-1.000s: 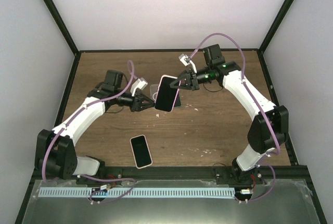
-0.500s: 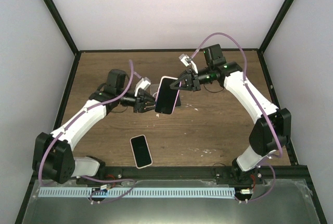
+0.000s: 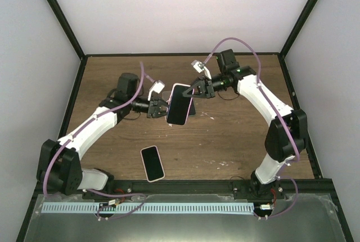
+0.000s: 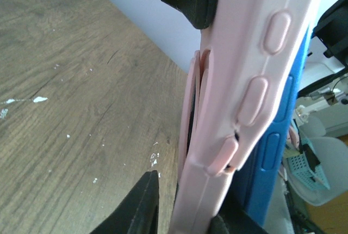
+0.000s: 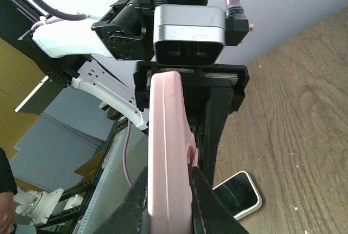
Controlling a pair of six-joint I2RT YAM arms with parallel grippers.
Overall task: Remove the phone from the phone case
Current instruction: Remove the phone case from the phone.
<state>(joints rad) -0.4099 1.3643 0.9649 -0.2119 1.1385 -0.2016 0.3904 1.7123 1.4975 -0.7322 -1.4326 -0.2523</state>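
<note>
Right fingers [image 5: 137,212] clamp the phone case [image 5: 166,152] clear of the bench [image 3: 236,135] as anchor, while left fingers [image 4: 144,207], seemingly closed on its opposite edge, are placed to free the phone [image 3: 178,107].

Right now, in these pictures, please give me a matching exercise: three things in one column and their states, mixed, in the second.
1 pink case
2 second phone
3 right tool

A lies flat on the table, screen up
B shut on the case
C held in the air, blue phone inside

Pairs: 1-C, 2-A, 3-B
</note>
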